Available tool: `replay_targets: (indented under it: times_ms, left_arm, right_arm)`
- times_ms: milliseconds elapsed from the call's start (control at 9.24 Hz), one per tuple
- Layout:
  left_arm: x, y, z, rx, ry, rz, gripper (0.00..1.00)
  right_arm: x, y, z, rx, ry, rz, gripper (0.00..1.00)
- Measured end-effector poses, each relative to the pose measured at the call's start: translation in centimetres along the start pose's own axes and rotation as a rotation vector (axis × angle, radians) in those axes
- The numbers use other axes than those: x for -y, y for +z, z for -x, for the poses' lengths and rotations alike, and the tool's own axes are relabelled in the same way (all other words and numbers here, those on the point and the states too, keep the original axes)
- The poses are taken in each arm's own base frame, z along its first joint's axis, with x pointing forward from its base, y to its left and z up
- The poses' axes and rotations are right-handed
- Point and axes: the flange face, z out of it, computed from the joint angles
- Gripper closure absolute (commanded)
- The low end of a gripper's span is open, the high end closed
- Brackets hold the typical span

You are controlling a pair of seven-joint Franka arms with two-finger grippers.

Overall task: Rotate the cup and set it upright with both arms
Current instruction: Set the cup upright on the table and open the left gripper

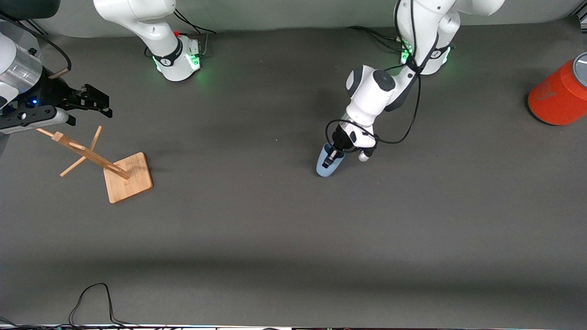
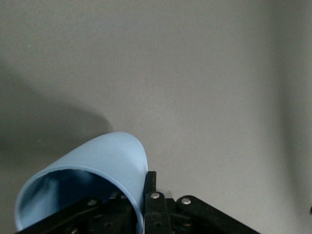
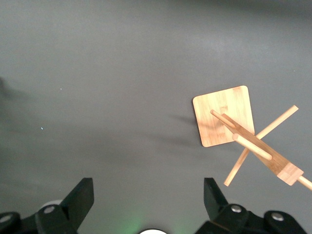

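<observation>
The pale-blue cup [image 1: 326,166] is held tilted above the grey table, its open mouth up toward the left gripper and its rounded base down toward the mat. My left gripper [image 1: 333,155] is shut on the cup's rim. In the left wrist view the cup [image 2: 107,156] fills the lower corner, with one finger [image 2: 150,185] outside the wall and the other inside the mouth; the gripper [image 2: 139,195] pinches the wall. My right gripper [image 1: 94,98] is open and empty, held in the air at the right arm's end of the table; the right wrist view [image 3: 148,190] shows only mat between its fingers.
A wooden peg stand [image 1: 127,178] stands at the right arm's end, under and beside the right gripper; it also shows in the right wrist view [image 3: 224,116]. A large red-orange cylinder [image 1: 557,98] sits at the left arm's end. A black cable [image 1: 91,298] lies at the front edge.
</observation>
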Motion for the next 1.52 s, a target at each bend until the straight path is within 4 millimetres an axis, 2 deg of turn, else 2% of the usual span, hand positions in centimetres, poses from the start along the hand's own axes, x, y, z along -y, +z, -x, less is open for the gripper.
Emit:
replay_targets:
  times_ms: [108, 325, 541, 650, 758, 975, 1083, 1191, 1299, 1516]
  left_arm:
    - [-0.8, -1.0, 0.6, 0.056, -0.001, -0.077, 1.0]
    - [-3.9, -2.6, 1.3, 0.135, 0.019, -0.23, 1.0]
    - [-6.9, -2.3, 2.8, -0.007, 0.094, -0.452, 1.0]
    - [-8.7, -0.7, 3.7, -0.099, 0.088, -0.477, 1.0]
    - [-9.5, 1.7, 4.4, -0.114, 0.069, -0.465, 1.0]
    - [-9.5, 5.5, 4.6, -0.101, 0.054, -0.464, 1.0]
    - [-9.5, 6.4, 4.9, -0.096, 0.054, -0.466, 0.8]
    - [-9.3, 6.7, 5.2, -0.095, 0.058, -0.469, 0.25]
    - [-9.3, 6.8, 5.4, -0.097, 0.063, -0.47, 0.01]
    - [-9.3, 6.7, 5.4, -0.108, 0.08, -0.466, 0.0]
  right_arm:
    - [-0.2, 0.1, 0.0, 0.001, 0.003, -0.001, 0.0]
    - [-0.1, 0.4, -0.2, 0.008, 0.001, -0.002, 0.0]
    - [-0.1, 0.8, -0.4, 0.015, 0.002, -0.002, 0.0]
    - [-0.1, 1.0, -0.5, 0.019, 0.002, -0.002, 0.0]
    - [-0.1, 1.1, -0.5, 0.02, 0.002, -0.002, 0.0]
    - [-0.2, 1.1, -0.6, 0.019, 0.002, -0.002, 0.0]
    - [-0.2, 1.1, -0.6, 0.019, 0.002, -0.002, 0.0]
    - [-0.2, 1.1, -0.6, 0.019, 0.002, -0.002, 0.0]
    - [-0.2, 1.2, -0.6, 0.02, 0.002, -0.002, 0.0]
    - [-0.2, 1.4, -0.7, 0.025, 0.003, -0.002, 0.0]
